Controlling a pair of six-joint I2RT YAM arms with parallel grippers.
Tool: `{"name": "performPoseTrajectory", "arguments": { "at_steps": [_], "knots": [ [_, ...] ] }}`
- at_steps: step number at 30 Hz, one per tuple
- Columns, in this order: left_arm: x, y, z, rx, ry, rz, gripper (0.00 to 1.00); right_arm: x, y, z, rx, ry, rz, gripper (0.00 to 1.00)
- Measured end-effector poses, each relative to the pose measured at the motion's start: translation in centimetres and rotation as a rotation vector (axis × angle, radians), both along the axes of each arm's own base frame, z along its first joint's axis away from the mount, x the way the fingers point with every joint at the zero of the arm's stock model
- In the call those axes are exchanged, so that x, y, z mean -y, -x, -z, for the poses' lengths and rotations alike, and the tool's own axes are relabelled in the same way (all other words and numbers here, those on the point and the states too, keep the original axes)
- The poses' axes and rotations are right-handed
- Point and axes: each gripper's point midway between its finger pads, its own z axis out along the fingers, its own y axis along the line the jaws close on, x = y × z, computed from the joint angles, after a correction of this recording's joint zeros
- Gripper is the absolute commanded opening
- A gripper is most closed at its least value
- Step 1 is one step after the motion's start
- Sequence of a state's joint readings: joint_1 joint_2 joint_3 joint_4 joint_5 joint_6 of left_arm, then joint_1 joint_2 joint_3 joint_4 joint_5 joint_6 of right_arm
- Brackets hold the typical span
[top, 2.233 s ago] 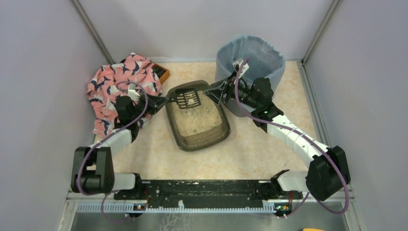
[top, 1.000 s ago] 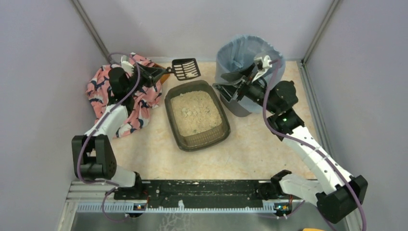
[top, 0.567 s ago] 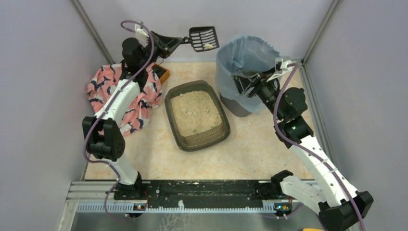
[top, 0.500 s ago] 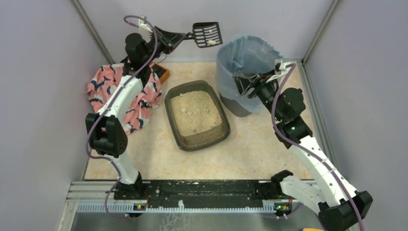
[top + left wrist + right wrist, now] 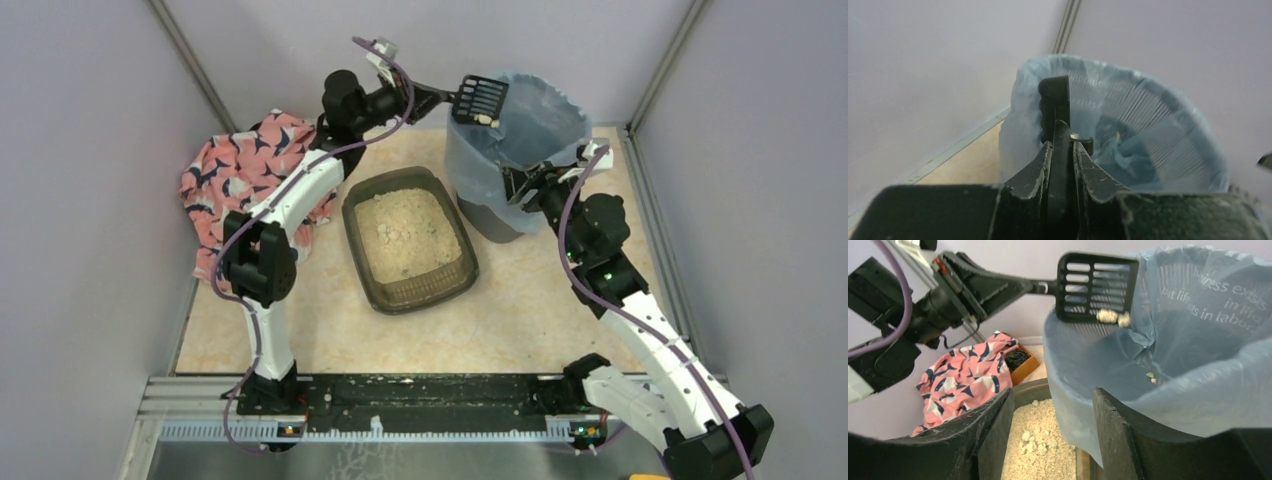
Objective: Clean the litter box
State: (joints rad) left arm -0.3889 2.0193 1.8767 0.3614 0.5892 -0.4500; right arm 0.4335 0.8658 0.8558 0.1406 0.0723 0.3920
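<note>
The litter box (image 5: 372, 281), a dark tray of beige granules, sits mid-table and also shows in the right wrist view (image 5: 1031, 388). My left gripper (image 5: 425, 96) is shut on the handle of the black slotted scoop (image 5: 480, 98) and holds it tilted over the left rim of the blue-lined bin (image 5: 545, 125). A few pale clumps (image 5: 1113, 316) rest at the scoop's (image 5: 1096, 287) lower edge. In the left wrist view my gripper (image 5: 1062, 150) clamps the scoop (image 5: 1054, 100) above the bin (image 5: 1158, 125). My right gripper (image 5: 520, 186) is open at the bin's near-left side, its fingers (image 5: 993, 435) apart beside the liner (image 5: 1198, 340).
A pink patterned cloth (image 5: 240, 170) lies at the back left, also visible in the right wrist view (image 5: 963, 375), with an orange box (image 5: 1020, 360) beside it. Lilac walls enclose the table on three sides. The bin stands close to the litter box's right far corner.
My left arm lifted the scoop out of the litter box and swung it up and right over the bin. My right arm rose from the box's far edge and now stays at the bin.
</note>
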Motion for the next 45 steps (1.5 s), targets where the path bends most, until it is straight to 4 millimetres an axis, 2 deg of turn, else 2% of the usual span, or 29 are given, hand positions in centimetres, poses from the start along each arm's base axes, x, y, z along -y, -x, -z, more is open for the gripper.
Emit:
{"name": "performPoseTrajectory", "arguments": {
  "at_steps": [5, 8, 11, 15, 19, 22, 25, 30, 32, 34, 37, 39, 44, 45],
  "knots": [
    [2.2, 2.5, 3.2, 0.176, -0.162, 0.019, 0.00, 0.8, -0.2, 0.3, 0.004, 0.005, 0.039, 0.59],
    [3.3, 3.6, 3.2, 0.274, -0.221, 0.019, 0.00, 1.0, -0.4, 0.9, -0.004, 0.009, 0.050, 0.59],
    [4.1, 5.1, 1.9, 0.359, -0.241, 0.023, 0.00, 0.9, -0.7, 1.2, -0.012, 0.011, 0.052, 0.59],
    [4.8, 7.1, -1.1, 0.456, -0.211, 0.032, 0.00, 0.8, -0.8, 1.5, -0.010, 0.005, 0.050, 0.58],
    [4.4, 7.4, -3.4, 0.468, -0.162, -0.017, 0.00, 0.7, -1.0, 2.1, -0.019, 0.006, 0.047, 0.58],
    [2.7, 6.2, -4.9, 0.410, -0.119, -0.134, 0.00, 0.7, -1.0, 2.3, -0.023, 0.009, 0.047, 0.58],
    [-0.5, 5.8, -6.9, 0.344, -0.055, -0.244, 0.00, 0.7, -1.0, 2.4, -0.024, 0.010, 0.048, 0.59],
    [-8.4, 7.0, -11.0, 0.274, 0.051, -0.433, 0.00, 0.5, -1.2, 3.0, -0.034, 0.013, 0.042, 0.59],
    [-11.5, 8.2, -11.4, 0.251, 0.074, -0.519, 0.00, 0.2, -1.5, 3.0, -0.031, 0.006, 0.034, 0.59],
    [-13.2, 9.8, -10.5, 0.216, 0.078, -0.563, 0.00, 0.0, -1.8, 3.0, -0.026, -0.003, 0.027, 0.59],
    [-14.2, 11.1, -7.0, 0.132, 0.053, -0.586, 0.00, -0.5, -2.1, 2.8, -0.017, -0.015, 0.011, 0.59],
    [-14.3, 11.4, -3.2, 0.043, 0.015, -0.585, 0.00, -0.7, -2.3, 2.8, -0.014, -0.023, 0.001, 0.59],
    [-15.3, 12.9, 9.8, -0.261, -0.136, -0.611, 0.00, -1.2, -2.5, 2.7, -0.009, -0.042, -0.018, 0.59],
    [-15.5, 13.1, 10.8, -0.286, -0.151, -0.617, 0.00, -1.3, -2.5, 2.6, -0.008, -0.045, -0.023, 0.59]
  ]
}}
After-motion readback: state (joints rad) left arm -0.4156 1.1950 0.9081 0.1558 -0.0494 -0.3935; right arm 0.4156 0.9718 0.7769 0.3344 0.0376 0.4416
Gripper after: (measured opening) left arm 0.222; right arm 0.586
